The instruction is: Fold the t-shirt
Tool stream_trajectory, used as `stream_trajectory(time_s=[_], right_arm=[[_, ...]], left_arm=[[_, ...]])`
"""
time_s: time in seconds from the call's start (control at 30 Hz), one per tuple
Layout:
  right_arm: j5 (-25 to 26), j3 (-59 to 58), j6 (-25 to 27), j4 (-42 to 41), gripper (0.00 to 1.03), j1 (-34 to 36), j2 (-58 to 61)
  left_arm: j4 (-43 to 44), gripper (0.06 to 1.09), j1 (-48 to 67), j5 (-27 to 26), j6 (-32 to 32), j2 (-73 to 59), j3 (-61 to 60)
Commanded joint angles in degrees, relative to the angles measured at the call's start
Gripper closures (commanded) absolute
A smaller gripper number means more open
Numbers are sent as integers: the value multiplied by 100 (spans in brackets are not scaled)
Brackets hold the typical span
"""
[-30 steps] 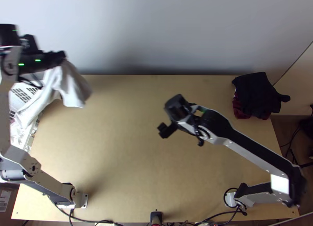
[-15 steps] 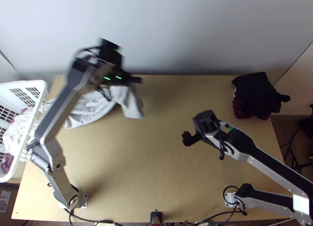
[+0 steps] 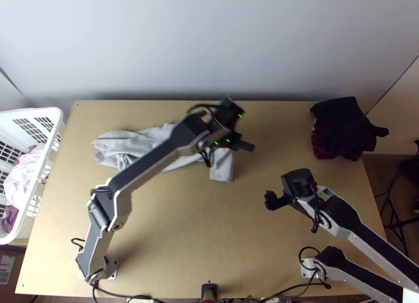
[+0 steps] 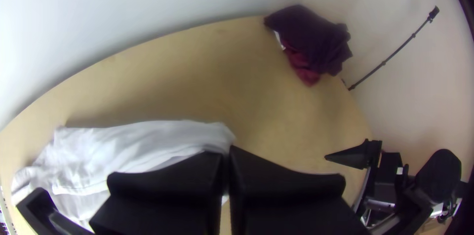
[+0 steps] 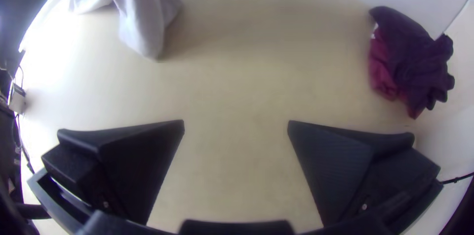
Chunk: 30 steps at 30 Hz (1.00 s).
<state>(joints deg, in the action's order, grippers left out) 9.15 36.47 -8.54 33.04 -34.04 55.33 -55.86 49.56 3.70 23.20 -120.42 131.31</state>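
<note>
While the basket has clothes inside, right of it my left gripper pinches the shirt, my right gripper spread wide.

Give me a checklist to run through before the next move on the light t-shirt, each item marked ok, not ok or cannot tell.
1. Left gripper shut on the t-shirt: ok, cloth at its fingertips.
2. Right gripper open and free of cloth: ok.
3. T-shirt out of the laundry basket: ok, it lies on the table apart from the basket.
4. T-shirt spread flat: not ok, it is bunched in a long, rumpled strip.
5. Dark clothes pile apart from the t-shirt: ok.
6. Collar and both sleeves located: cannot tell.
</note>
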Motion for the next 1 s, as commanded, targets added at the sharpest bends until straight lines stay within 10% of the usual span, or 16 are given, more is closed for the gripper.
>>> stream_trajectory(time_s=[0.0,0.43,0.53,0.7,0.97], right_arm=[[-326,-579,221,-192,5,750,-365],[-475,-922,344,-412,5,1049,-673],[-510,-922,335,-430,5,1049,-673],[-554,-913,344,-438,5,1049,-690],[-642,-869,353,-438,5,1040,-761]], left_arm=[[532,102,546,-45,334,-166,317],[1384,102,599,-45,949,256,97],[1182,80,353,-54,624,-69,-334],[136,12,-96,-54,-140,-1098,-413],[-444,12,-1036,34,-193,-1572,-536]])
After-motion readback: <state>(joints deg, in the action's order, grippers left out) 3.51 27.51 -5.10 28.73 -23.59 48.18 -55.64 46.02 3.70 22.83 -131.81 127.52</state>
